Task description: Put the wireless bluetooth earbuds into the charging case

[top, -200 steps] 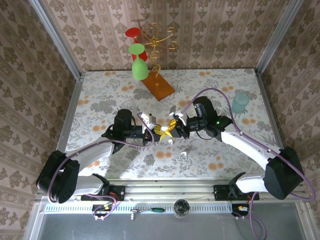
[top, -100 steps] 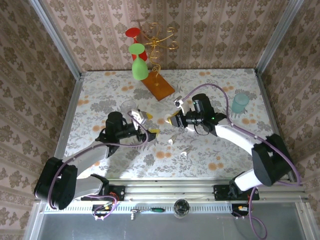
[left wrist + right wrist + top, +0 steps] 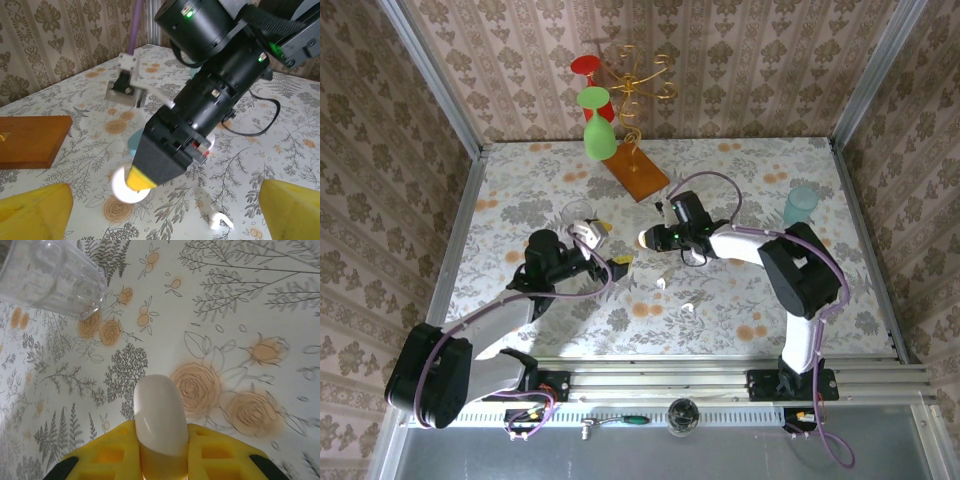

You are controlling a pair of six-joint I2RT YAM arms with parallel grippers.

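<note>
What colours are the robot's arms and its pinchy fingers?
The left arm and right arm are white shells with chunky black round joints, and a purple cable loops along each. The left gripper and right gripper have bright yellow fingers. Little green lights glow on the right arm's black wrist.

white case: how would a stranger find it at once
Find the wooden block at the far side of the table. Just nearer, the right gripper is shut on a smooth white case, far bigger than the two tiny white earbuds loose on the table.
</note>
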